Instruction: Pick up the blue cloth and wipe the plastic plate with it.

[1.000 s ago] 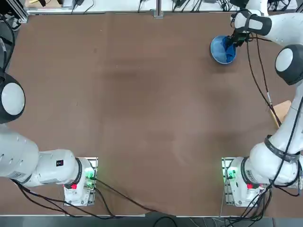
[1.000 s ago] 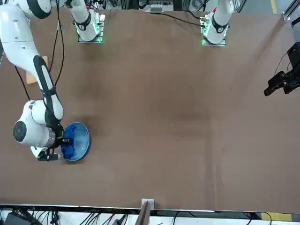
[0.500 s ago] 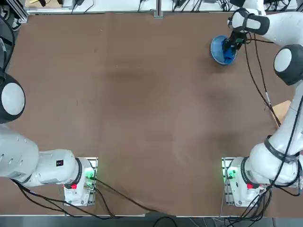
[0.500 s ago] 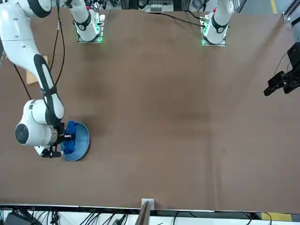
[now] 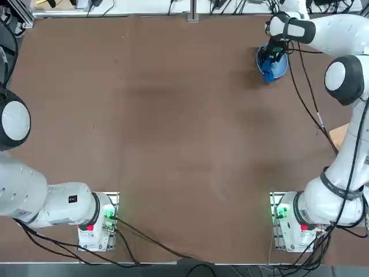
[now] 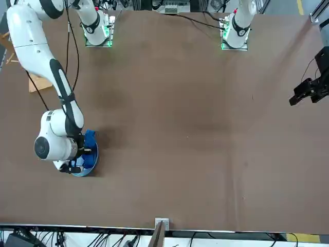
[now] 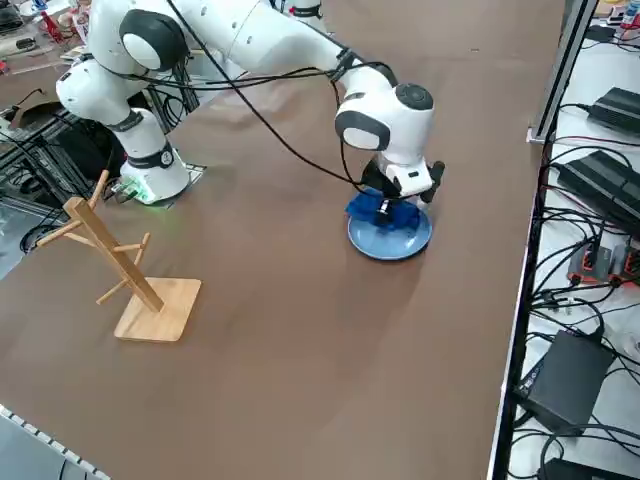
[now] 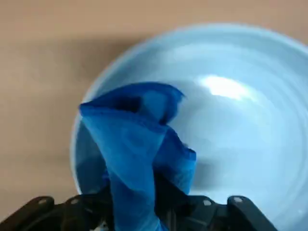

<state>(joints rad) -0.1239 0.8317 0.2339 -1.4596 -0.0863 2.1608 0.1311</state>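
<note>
1 plastic plate [image 5: 279, 64] on the table [image 5: 173, 133], near the far edge toward the far right corner. It holds 1 blue cloth [image 5: 267, 71], bunched up; in the top view the cloth's lower end lies over the plate's near-left rim, and in the wrist view [image 8: 139, 139] it sits against the plate's inner wall at one side, the rest of the dish [image 8: 240, 120] bare and glossy.

Count: 1 plate, 1 cloth, 1 wooden rack [image 7: 120, 265] with angled pegs on a square base, standing at the table's right edge, well apart from the plate.

Right gripper [image 5: 270, 57] is directly over the plate, pointing down, clenched on the blue cloth. The wrist view [image 8: 134, 211] shows fabric rising from between the fingers and draping forward onto the dish. In the front view [image 6: 77, 159] the wrist covers most of the plate [image 6: 92, 160]; the cloth [image 6: 89, 137] sticks out on the side toward the robot's bases. The right side view shows the cloth [image 7: 372, 208] under the gripper [image 7: 400, 205], at the plate's [image 7: 400, 242] rim on the base side.
</note>
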